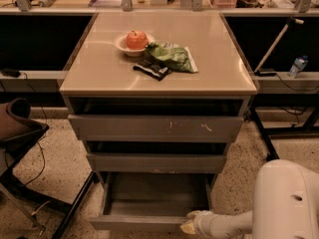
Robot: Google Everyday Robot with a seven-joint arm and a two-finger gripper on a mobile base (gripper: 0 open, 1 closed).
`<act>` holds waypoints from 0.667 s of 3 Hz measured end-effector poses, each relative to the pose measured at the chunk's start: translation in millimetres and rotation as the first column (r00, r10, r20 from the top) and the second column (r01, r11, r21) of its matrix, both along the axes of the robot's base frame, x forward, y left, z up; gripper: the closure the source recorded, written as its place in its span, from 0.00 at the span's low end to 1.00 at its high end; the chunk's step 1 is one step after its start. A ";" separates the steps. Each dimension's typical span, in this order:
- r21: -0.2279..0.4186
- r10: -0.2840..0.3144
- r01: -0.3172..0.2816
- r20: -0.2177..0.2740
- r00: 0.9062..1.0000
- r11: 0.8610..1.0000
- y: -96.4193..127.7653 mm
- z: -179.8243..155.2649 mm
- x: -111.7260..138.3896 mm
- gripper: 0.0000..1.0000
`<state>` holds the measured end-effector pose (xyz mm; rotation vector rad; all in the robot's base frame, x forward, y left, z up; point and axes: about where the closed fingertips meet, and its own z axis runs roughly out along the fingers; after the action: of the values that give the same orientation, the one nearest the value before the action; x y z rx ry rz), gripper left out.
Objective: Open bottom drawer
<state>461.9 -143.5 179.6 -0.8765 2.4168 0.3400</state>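
Note:
The bottom drawer [144, 222] of the grey cabinet stands pulled out, its plain front low in the view and its shallow grey tray showing behind it. The gripper [190, 224] sits at the right end of that drawer front, at the end of my white arm [224, 224], touching or right by the front's top edge. Above it are the mid-width drawer front [156, 162] and the widest drawer front with white scratch marks [156, 128].
On the cabinet top [99, 73] are a bowl with an orange-red fruit [135, 40], a green bag [172, 57] and a dark packet [152, 69]. A chair [17, 133] stands left, a water bottle [297, 65] on a shelf right.

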 end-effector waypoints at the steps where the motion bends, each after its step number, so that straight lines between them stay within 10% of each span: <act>1: 0.011 0.002 -0.002 0.006 1.000 1.000 5.6 -1.4 -12.2 1.00; 2: 0.011 0.002 -0.002 0.006 1.000 1.000 5.8 2.2 -12.6 1.00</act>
<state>449.4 -137.7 181.8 -0.8743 2.4064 0.3512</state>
